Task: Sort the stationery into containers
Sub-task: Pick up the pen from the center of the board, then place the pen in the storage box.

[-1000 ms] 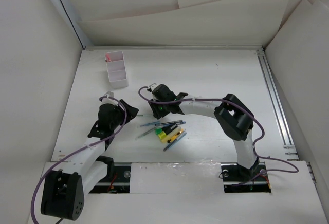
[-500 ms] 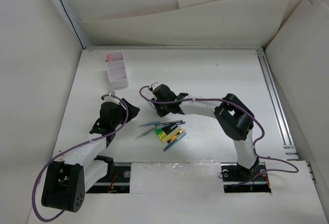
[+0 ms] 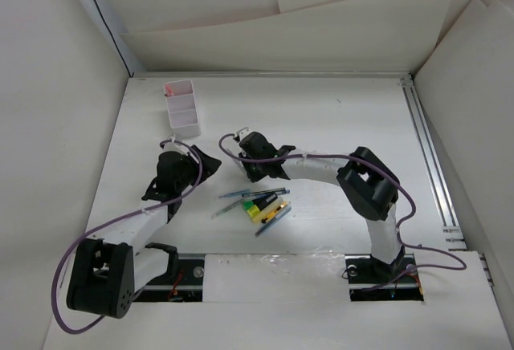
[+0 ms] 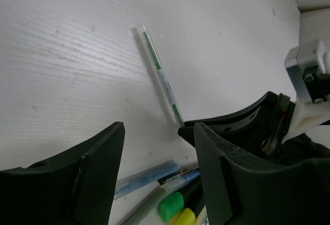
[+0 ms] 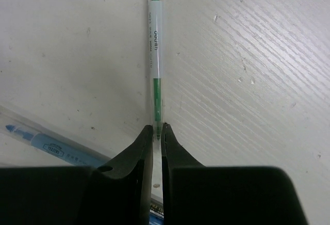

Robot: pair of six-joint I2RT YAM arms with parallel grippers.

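My right gripper [image 5: 158, 128] is shut on the tip of a green pen [image 5: 154, 39], which lies on the white table and points away from the fingers. The left wrist view shows the same pen [image 4: 161, 75] running up to the right gripper [image 4: 181, 128]. My left gripper [image 4: 160, 128] is open and empty, hovering just left of the stationery pile [image 3: 261, 203]. That pile holds a blue pen [image 4: 147, 177], a grey pen and yellow-green highlighters [image 4: 172, 206]. The white divided container [image 3: 183, 109] stands at the far left with a red pen [image 3: 171, 91] in it.
The left gripper [image 3: 202, 167] and right gripper [image 3: 243, 172] are close together in the middle of the table. White walls enclose the table; a metal rail [image 3: 430, 157] runs along the right side. The blue pen also lies beside the right fingers [image 5: 51, 145].
My left gripper has moved farther from the base and toward the right gripper. My right gripper has shifted slightly and stays shut on the green pen.
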